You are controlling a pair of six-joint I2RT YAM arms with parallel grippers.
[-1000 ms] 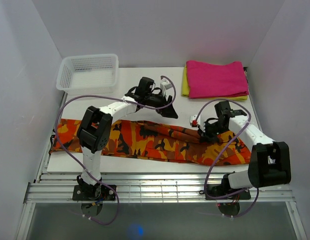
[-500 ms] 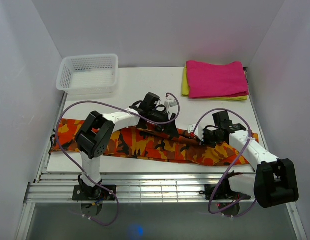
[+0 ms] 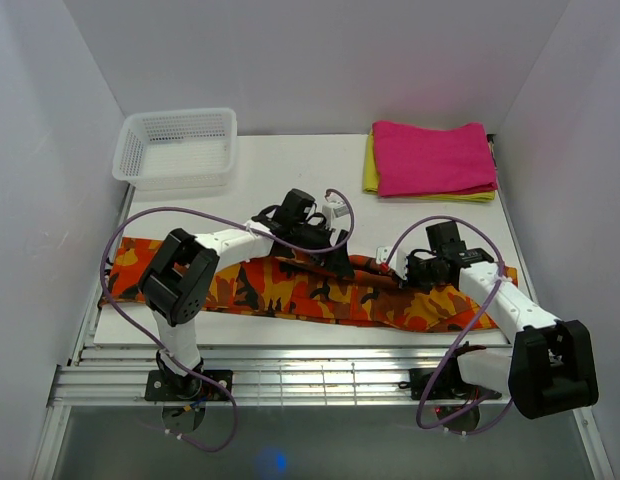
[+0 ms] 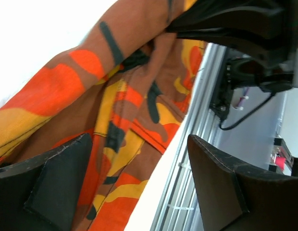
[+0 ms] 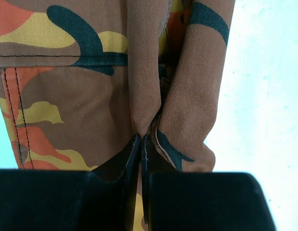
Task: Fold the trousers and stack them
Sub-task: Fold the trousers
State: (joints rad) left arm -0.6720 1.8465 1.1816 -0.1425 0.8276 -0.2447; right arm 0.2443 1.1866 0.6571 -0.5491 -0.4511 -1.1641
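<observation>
The top view is bright and even, lit softly from above. The white walls [image 3: 50, 150] and table [image 3: 280, 170] show no hard glare, and the arms [image 3: 228, 238] throw only faint shadows on the trousers [image 3: 290, 290]. A small blue glint [image 3: 273, 462] sits on the dark floor [image 3: 370, 440] at the near edge. In the left wrist view the fingers [image 4: 48, 187] are close, dark and soft-edged, and the table is blown out white at upper left. In the right wrist view the trousers' weave is sharp, the fingers [image 5: 53, 197] are featureless black, and the table is washed out pale.
</observation>
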